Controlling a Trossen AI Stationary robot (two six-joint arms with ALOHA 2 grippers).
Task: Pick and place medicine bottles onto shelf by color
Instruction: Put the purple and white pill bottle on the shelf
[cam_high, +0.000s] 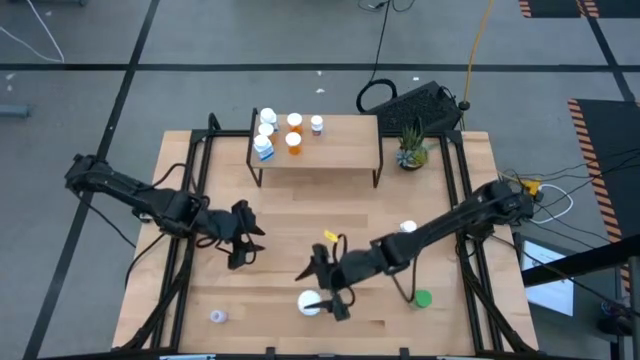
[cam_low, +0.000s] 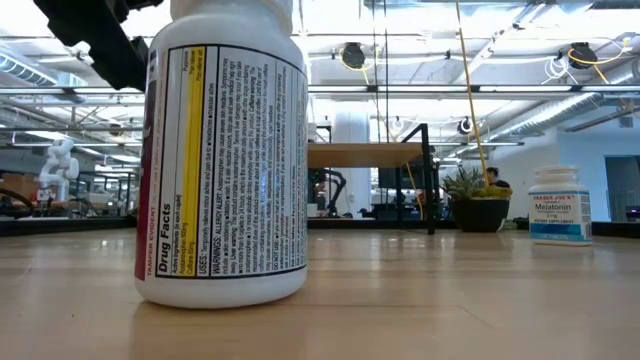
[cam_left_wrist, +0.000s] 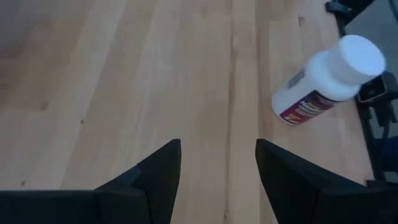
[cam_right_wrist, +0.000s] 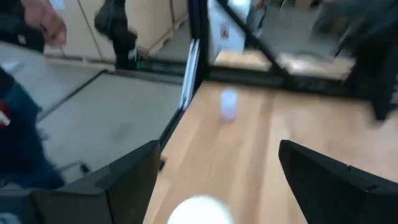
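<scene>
My right gripper (cam_high: 325, 292) (cam_right_wrist: 217, 149) is open and slants down over a white-capped white bottle (cam_high: 310, 302) (cam_right_wrist: 199, 213) standing near the table's near edge. Its cap shows between the fingers, and I see no touch. The same bottle (cam_low: 220, 150) fills the low view, with a dark finger (cam_low: 100, 40) above it on its left. My left gripper (cam_high: 245, 240) (cam_left_wrist: 217, 146) hovers open over bare table, left of centre, and sees that bottle (cam_left_wrist: 323, 81). The shelf (cam_high: 340, 150) at the far side carries three blue-white, two orange and one white-capped bottle.
Standing loose on the table are a pale purple bottle (cam_high: 219, 316) (cam_right_wrist: 229, 104) near the near-left corner, a green-capped one (cam_high: 423, 297) and a white-capped one (cam_high: 408, 228) (cam_low: 560, 205). A potted plant (cam_high: 410, 150) stands right of the shelf, and a small yellow tag is on my right gripper's cable. A person stands beyond the table's left edge in the right wrist view.
</scene>
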